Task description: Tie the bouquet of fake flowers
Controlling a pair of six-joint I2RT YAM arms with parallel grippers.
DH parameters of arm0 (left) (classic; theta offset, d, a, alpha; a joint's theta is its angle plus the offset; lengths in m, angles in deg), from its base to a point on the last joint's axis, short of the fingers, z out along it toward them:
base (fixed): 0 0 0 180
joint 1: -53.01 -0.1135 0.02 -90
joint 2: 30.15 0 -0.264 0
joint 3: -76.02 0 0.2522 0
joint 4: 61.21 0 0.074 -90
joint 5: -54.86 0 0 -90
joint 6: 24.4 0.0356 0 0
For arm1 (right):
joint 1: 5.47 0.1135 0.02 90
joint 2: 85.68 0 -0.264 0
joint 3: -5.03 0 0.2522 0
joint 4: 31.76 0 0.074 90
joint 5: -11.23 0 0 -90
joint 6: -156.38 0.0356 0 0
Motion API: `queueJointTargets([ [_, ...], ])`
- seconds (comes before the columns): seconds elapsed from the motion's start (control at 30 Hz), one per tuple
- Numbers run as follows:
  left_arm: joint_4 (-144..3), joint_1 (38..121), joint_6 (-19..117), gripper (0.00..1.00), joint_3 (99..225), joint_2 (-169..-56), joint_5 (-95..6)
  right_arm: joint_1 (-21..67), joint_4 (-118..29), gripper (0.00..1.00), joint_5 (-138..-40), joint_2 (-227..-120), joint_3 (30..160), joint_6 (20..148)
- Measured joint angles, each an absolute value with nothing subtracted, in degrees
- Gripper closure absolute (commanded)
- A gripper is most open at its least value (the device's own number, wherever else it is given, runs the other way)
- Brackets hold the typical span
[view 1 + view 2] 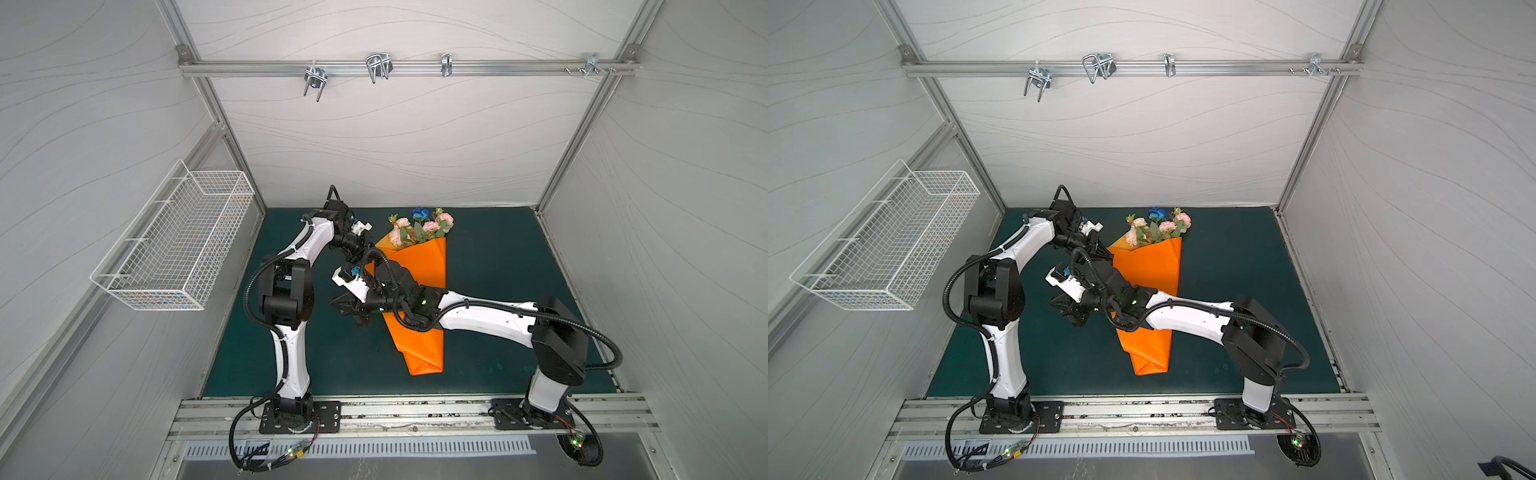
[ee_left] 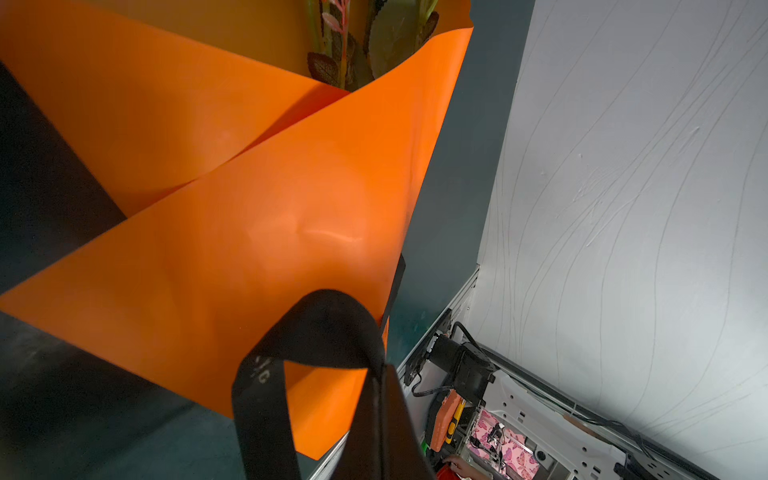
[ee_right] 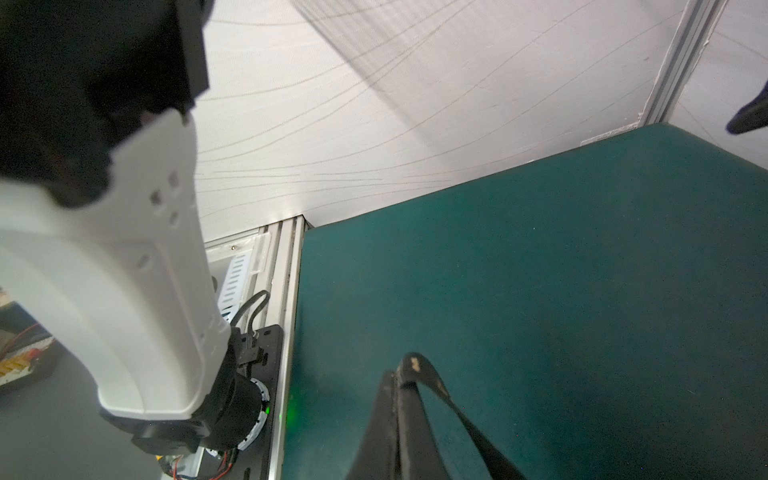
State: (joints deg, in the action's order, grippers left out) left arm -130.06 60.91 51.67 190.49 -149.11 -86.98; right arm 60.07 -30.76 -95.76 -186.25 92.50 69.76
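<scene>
Lying inside the wrap: bouquet of fake flowers (image 1: 419,226) (image 1: 1158,227) (image 2: 374,45). Its blue, peach and pink blooms stick out of the open far end of the orange wrap (image 1: 424,266) (image 1: 1152,270).
Wrap: flat on the green mat (image 1: 498,291), cone-shaped. In both top views the folded tip is at the near end and the mouth at the far end.
Left gripper (image 1: 369,246) (image 1: 1102,249): at the wrap's left edge, just below the mouth, clenched on the black ribbon (image 2: 320,324).
Left wrist view: the ribbon loops out from the pinched fingertips (image 2: 395,424) over the wrap. It carries white lettering, too blurred to read. Bouquet greenery shows inside the wrap's mouth.
Right gripper (image 1: 347,309) (image 1: 1069,309): left of the wrap's middle, above the mat. The right arm (image 1: 478,311) crosses over the wrap.
Right grip: jaws pressed together on a ribbon strand (image 3: 440,390), seen in the right wrist view.
Ribbon around wrap: cannot tell, the arms hide that stretch in both top views.
Wire basket (image 1: 174,249): well apart from the wrap, off to its left.
</scene>
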Motion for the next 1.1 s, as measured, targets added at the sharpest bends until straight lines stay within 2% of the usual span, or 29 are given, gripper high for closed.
queueJointTargets([
  [0.2, -127.9, 60.9, 50.2, 1.0, 190.2, -149.0, -86.5, 60.0, -29.6, 0.94, -94.6, -184.9, 91.9, 71.0],
  [0.27, -127.0, 60.9, 49.9, 1.0, 189.5, -148.6, -86.5, 59.6, -29.1, 0.88, -94.4, -184.9, 91.9, 71.6],
  [0.43, -126.9, 60.9, 49.2, 1.0, 189.1, -147.8, -86.3, 58.1, -26.9, 0.86, -94.5, -185.8, 92.0, 74.2],
  [0.47, -126.8, 60.9, 49.1, 1.0, 189.1, -147.7, -86.3, 57.6, -26.3, 0.87, -94.7, -186.1, 92.0, 74.9],
  [0.5, -126.7, 60.9, 49.0, 1.0, 189.0, -147.6, -86.3, 57.1, -25.8, 0.96, -94.9, -186.5, 92.0, 75.7],
  [0.53, -126.5, 60.9, 48.9, 1.0, 189.0, -147.6, -86.3, 56.6, -25.4, 1.0, -95.3, -186.8, 92.0, 76.4],
  [0.83, -125.4, 60.9, 48.8, 1.0, 188.5, -147.2, -85.1, 54.7, -25.9, 1.0, -97.6, -187.6, 92.7, 80.4],
  [0.93, -125.3, 60.9, 48.7, 1.0, 188.0, -145.9, -83.8, 54.7, -29.4, 0.98, -98.0, -184.3, 91.8, 81.3],
  [1.1, -123.0, 60.9, 46.8, 1.0, 183.2, -139.8, -80.9, 54.5, -38.8, 0.99, -97.3, -173.1, 87.6, 83.2],
])
